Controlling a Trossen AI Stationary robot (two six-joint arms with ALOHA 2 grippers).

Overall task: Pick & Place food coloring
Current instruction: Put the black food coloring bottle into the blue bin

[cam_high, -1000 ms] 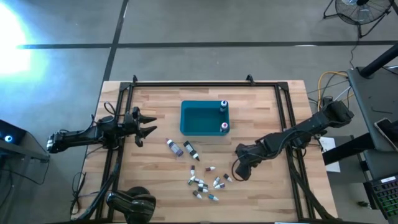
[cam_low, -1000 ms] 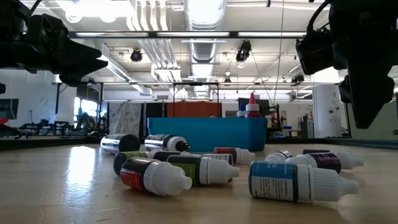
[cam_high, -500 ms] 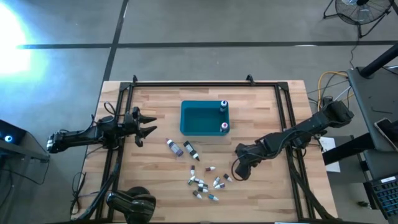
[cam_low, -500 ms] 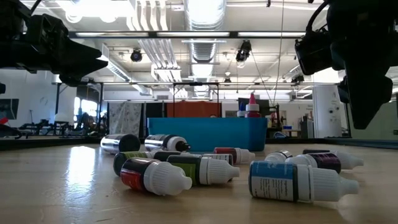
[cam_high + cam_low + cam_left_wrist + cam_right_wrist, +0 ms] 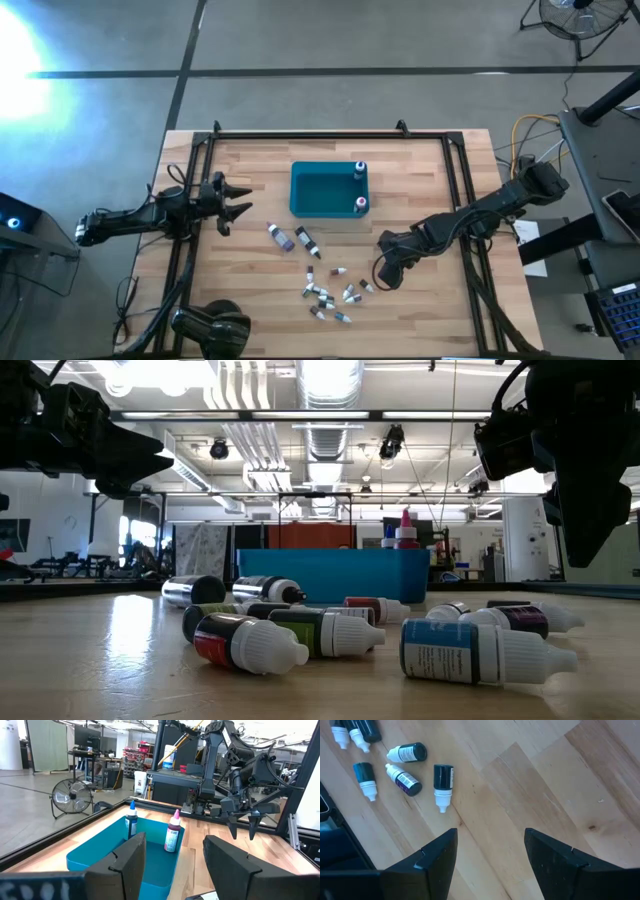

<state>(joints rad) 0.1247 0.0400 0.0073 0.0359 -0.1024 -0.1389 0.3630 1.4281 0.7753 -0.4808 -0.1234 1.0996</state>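
**Bottles scattered, two binned, both grippers empty**

Two food coloring bottles (image 5: 359, 187) stand upright in the teal bin (image 5: 328, 190) — one with a blue cap, one red. Two longer bottles (image 5: 293, 239) lie on the bench (image 5: 420, 170) just in front of the bin; roughly ten small ones (image 5: 330, 293) lie clustered beyond them. The right gripper (image 5: 386, 279) hovers beside that cluster, fingers about half open, holding nothing. The left gripper (image 5: 240, 200) waits near the bench's left edge — also part open and empty.
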